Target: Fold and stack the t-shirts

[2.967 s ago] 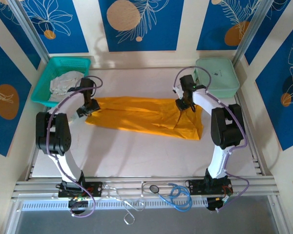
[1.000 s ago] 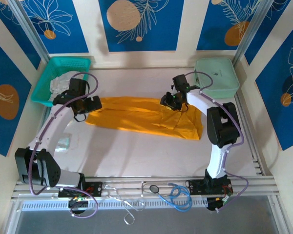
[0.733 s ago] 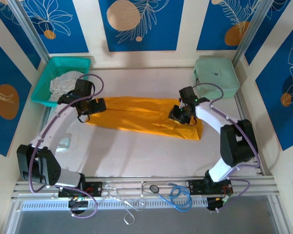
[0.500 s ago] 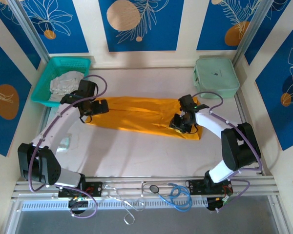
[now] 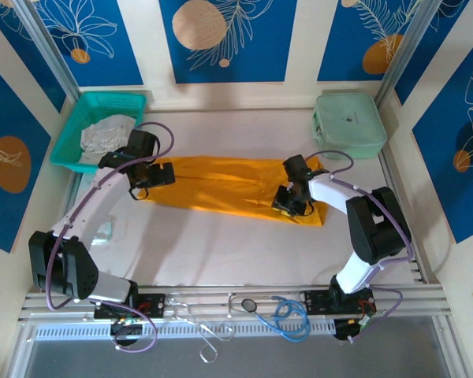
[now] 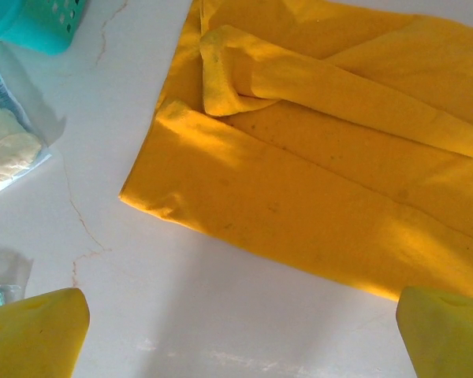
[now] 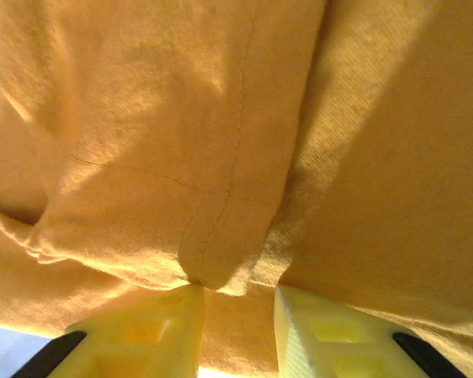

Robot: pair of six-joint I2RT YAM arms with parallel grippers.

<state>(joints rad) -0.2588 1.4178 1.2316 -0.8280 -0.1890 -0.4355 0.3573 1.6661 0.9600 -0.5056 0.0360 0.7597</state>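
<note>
Counter [image 5: 221, 244] first: it is white and flat, with thin crack lines [image 6: 83, 236] seen from the left wrist. Walls [image 5: 229, 39] stand around it, cream with blue panels that have white leaf drawings and orange circles. A metal rail [image 5: 236, 298] runs along the 6 o'clock edge, and a blue cable [image 5: 288, 315] curls there.

At 10 o'clock sits a teal mesh basket [image 5: 110, 96] with a pale whitish-grey garment [image 5: 102, 135] bunched inside. At 2 o'clock lies a mint-green case [image 5: 348, 138]. Its lid has a small dark mark, too tiny to read. A pale plastic packet [image 6: 8, 142] lies by the basket, and the coloured print on its edge cannot be read.

The mustard-orange t-shirt [image 5: 221, 185] lies in the middle of the counter, folded into a long strip running from 9 o'clock to 3 o'clock.

The left claw [image 5: 159, 175] is at the shirt's 9 o'clock end. Its yellow fingers [image 6: 39, 335] are wide apart with nothing between them, and the shirt's corner lies just toward 12 o'clock of them in the wrist view.

The right claw [image 5: 288, 201] is down on the shirt near its 4 o'clock corner. Its fingers [image 7: 150, 331] are close together with a small gap, and a fold of the orange cloth comes right to their tips. I cannot tell if they pinch it.
</note>
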